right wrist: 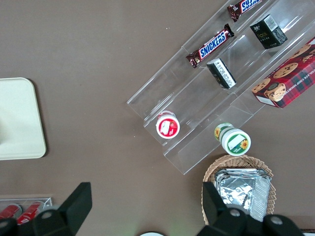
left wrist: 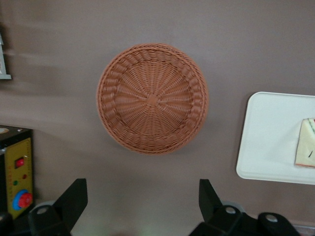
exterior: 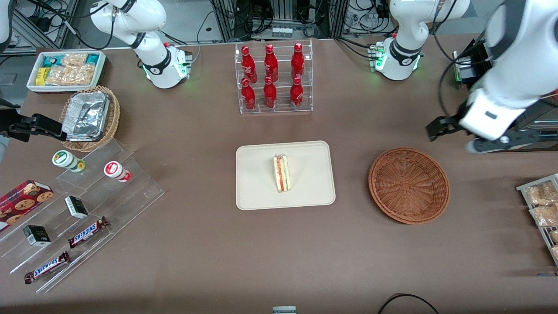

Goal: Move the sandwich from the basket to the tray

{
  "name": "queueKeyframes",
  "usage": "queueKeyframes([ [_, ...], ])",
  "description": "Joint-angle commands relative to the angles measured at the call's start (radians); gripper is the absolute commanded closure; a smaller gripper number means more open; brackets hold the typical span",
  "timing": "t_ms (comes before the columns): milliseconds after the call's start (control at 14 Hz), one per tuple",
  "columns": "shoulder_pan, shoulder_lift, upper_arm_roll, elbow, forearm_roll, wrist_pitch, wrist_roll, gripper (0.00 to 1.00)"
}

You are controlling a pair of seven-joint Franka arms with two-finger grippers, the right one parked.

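Above the table toward the working arm's end, the gripper [left wrist: 142,204] hangs high with its two fingers spread wide and nothing between them. Directly beneath it sits the reddish-brown woven basket [exterior: 409,185], which holds nothing. Beside the basket, toward the table's middle, lies the cream tray [exterior: 261,192]. The sandwich [exterior: 281,173] stands on it near its centre, filling edge up, well apart from the gripper. Judging from this, the transfer looks complete and the arm is lifted clear so as not to disturb either item. In the left wrist view the tray is cut off at the frame edge and only a corner of the sandwich shows. In the front view the gripper is largely masked by the arm's white housing.
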Motion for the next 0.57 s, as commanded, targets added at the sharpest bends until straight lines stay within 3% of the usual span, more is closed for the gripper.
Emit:
queueKeyframes([
  [0, 0.075, -0.037, -0.014, -0.025, -0.019, -0.024, 0.138, 0.00],
  [500, 0.075, 0.006, -0.017, 0.072, -0.018, -0.028, 0.183, 0.00],
])
